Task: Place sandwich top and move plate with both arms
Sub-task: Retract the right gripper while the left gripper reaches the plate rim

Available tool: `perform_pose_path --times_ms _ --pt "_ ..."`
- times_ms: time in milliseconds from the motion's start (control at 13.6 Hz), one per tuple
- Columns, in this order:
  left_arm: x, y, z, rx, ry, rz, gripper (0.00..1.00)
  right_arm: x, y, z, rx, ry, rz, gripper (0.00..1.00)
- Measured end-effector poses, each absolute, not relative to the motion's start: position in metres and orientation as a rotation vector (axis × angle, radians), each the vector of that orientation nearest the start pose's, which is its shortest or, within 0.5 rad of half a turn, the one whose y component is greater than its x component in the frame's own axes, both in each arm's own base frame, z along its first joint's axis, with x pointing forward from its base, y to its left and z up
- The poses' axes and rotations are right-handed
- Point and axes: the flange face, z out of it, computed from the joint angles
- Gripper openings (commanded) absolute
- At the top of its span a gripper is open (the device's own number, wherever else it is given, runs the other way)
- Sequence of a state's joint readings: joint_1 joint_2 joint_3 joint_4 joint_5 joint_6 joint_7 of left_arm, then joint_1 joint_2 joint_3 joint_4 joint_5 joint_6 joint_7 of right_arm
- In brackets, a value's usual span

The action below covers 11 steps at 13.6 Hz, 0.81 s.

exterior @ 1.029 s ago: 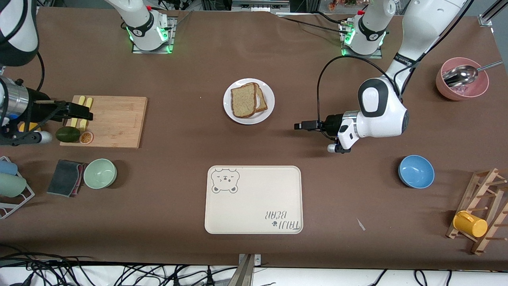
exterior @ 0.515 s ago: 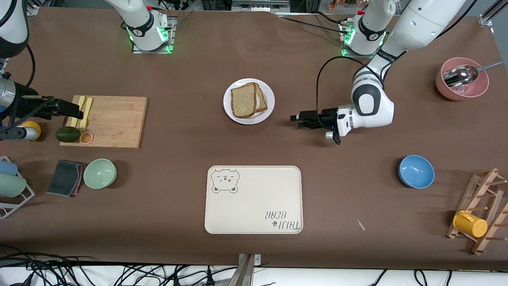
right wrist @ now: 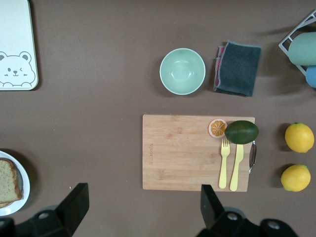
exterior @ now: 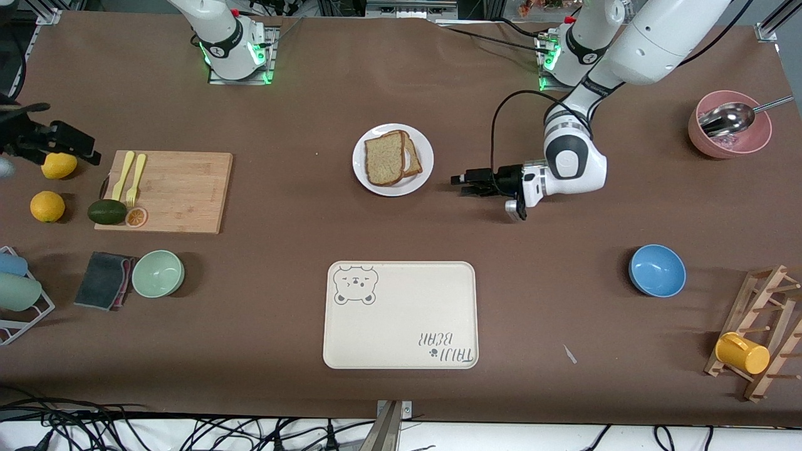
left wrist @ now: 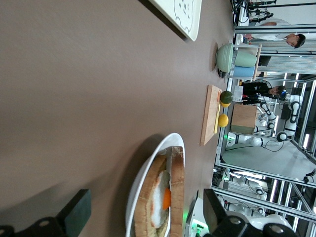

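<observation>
- Hanging high over the right arm's end of the table, the right gripper (exterior: 88,153) is above the far edge of the cutting board, and its fingers (right wrist: 74,202) stand wide apart with nothing between them.
- Under this gripper lies the wooden cutting board (exterior: 178,191), which carries a yellow fork (exterior: 135,178), a yellow knife (exterior: 123,175), an avocado (exterior: 106,212) and an orange slice (exterior: 136,217).
- Two lemons lie just beside the board, one nearer to the front camera than the other.
- A pale green bowl (exterior: 158,273) and a dark folded cloth (exterior: 103,280) sit nearer to the front camera than the board.
- The plate (exterior: 393,186) is in the middle of the table, between the two grippers and closer to the left one.
- The sandwich top (exterior: 383,158) lies on the plate, leaning over the slice with the fried egg (left wrist: 160,195).
- The cream bear tray (exterior: 401,314) is nearer to the front camera than the plate.
- The left gripper (exterior: 460,186) is low, just beside the plate, pointing at its rim; its fingers (left wrist: 76,212) are wide open and hold nothing.
- A blue bowl (exterior: 656,270) stands toward the left arm's end of the table.
</observation>
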<state>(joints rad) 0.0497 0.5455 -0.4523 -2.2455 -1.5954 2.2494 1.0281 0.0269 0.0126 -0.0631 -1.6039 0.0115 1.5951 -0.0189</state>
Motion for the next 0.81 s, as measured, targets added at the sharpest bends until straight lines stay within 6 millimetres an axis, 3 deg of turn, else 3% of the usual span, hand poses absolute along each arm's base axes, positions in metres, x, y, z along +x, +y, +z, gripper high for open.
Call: perform_pose_path --times_ms 221,515,809 --pt "0.42 -0.266 0.13 1.952 0.014 -0.13 0.96 0.554 -0.018 0.601 -3.133 0.036 0.024 1.0" --pt "0.368 -0.293 0.108 1.939 -0.01 -0.035 0.93 0.556 -0.016 0.599 -3.133 0.033 0.019 1.0" --pt "0.357 -0.299 0.101 1.953 -0.015 -0.042 0.68 0.556 -0.011 0.599 -3.133 0.03 0.014 1.0"
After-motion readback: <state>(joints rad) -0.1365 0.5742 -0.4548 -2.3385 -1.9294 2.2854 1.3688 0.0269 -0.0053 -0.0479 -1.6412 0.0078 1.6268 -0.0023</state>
